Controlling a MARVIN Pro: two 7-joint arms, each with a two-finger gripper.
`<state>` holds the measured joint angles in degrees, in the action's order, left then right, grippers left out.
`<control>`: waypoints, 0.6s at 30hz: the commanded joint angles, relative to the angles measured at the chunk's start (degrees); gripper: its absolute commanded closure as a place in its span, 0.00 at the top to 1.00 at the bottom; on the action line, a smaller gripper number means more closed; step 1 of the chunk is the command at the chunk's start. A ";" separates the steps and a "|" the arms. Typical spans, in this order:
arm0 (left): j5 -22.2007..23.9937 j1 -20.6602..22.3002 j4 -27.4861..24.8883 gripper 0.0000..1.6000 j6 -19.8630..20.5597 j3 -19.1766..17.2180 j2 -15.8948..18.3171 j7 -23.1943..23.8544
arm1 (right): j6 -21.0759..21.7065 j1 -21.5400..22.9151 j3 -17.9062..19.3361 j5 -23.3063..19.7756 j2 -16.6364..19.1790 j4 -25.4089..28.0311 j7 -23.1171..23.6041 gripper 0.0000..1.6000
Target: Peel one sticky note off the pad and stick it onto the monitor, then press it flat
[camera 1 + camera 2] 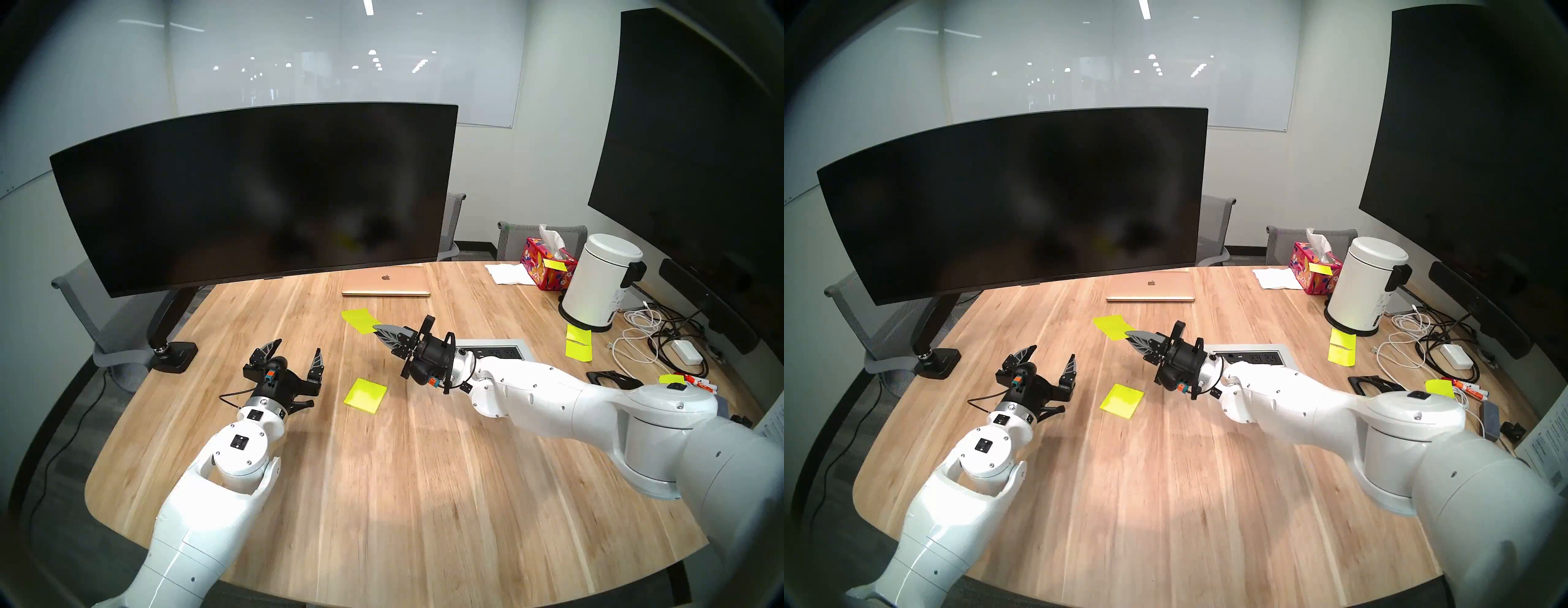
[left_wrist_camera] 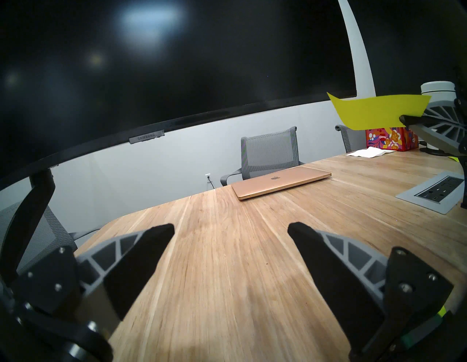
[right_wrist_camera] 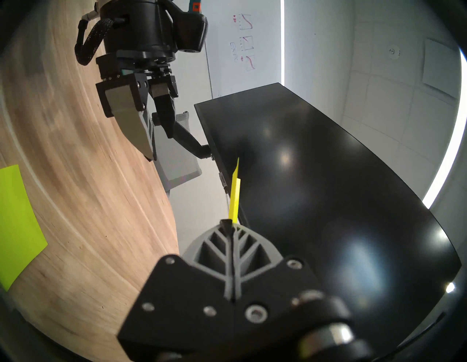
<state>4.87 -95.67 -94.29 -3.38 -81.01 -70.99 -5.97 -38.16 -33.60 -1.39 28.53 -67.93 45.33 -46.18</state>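
Observation:
My right gripper (image 1: pixel 375 327) is shut on the edge of one neon yellow-green sticky note (image 1: pixel 359 320) and holds it above the table, in front of and below the monitor's right part. The right wrist view shows the note edge-on (image 3: pixel 235 197) between the shut fingertips (image 3: pixel 227 222). It also shows in the left wrist view (image 2: pixel 379 108). The pad (image 1: pixel 365 395) lies flat on the table between my two grippers. My left gripper (image 1: pixel 297 352) is open and empty, left of the pad. The wide curved black monitor (image 1: pixel 254 191) stands at the back left on its black arm.
A closed gold laptop (image 1: pixel 386 282) lies behind the note. At the right are a tissue box (image 1: pixel 547 263), a white canister (image 1: pixel 598 280), loose yellow sheets (image 1: pixel 578 343), a power outlet panel (image 1: pixel 496 350) and cables (image 1: pixel 653 335). A flat wall screen (image 1: pixel 700 127) hangs at the far right.

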 commanded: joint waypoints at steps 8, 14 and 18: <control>-0.06 0.36 -1.22 1.00 -0.54 -0.05 0.16 0.17 | 3.08 -0.37 3.10 -3.65 -6.08 -5.34 0.40 0.00; -0.06 0.36 -1.22 1.00 -0.54 -0.05 0.16 0.17 | 5.09 -0.99 4.11 -4.88 -7.50 -5.36 0.64 0.00; -0.06 0.36 -1.23 1.00 -0.55 -0.05 0.16 0.18 | 6.41 -1.34 4.64 -5.44 -7.90 -5.21 0.57 0.00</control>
<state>4.87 -95.66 -94.30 -3.38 -81.01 -70.98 -5.97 -33.56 -34.90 1.79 24.69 -73.65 39.49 -45.22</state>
